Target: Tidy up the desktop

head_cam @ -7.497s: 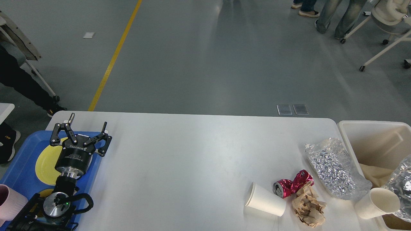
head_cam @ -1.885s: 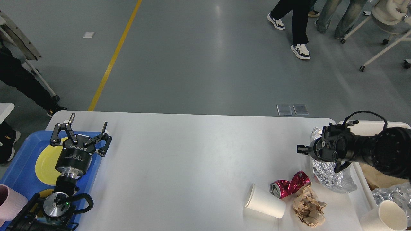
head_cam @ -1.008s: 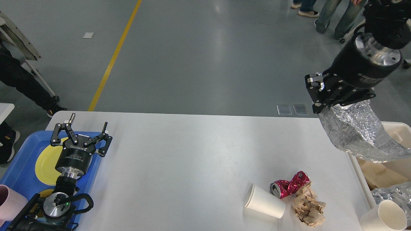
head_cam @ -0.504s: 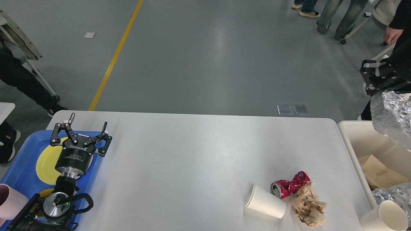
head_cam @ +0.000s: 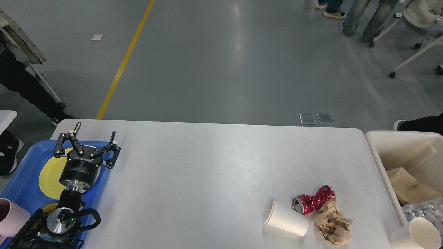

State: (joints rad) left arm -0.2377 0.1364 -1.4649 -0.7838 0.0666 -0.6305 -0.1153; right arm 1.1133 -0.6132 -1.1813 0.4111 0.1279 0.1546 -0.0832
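Observation:
The white desktop (head_cam: 207, 173) fills the lower part of the head view. On its front right lie a white paper cup on its side (head_cam: 286, 218), a crushed red can (head_cam: 313, 200) and a crumpled brown paper ball (head_cam: 333, 223), close together. My left gripper (head_cam: 94, 133) is open and empty, held above the left edge of the desktop and the blue tray. My right gripper is out of view.
A blue tray (head_cam: 24, 173) with a yellow plate (head_cam: 50, 174) and a pink cup (head_cam: 10, 218) sits at the left. A cream bin (head_cam: 398, 145) at the right holds brown paper, silver foil (head_cam: 420, 209) and a paper cup (head_cam: 413, 233). People stand on the floor beyond.
My right arm, which lifted the silver foil bag off the desktop and carried it right over the bin, has left the view with the bag. My left arm has not moved.

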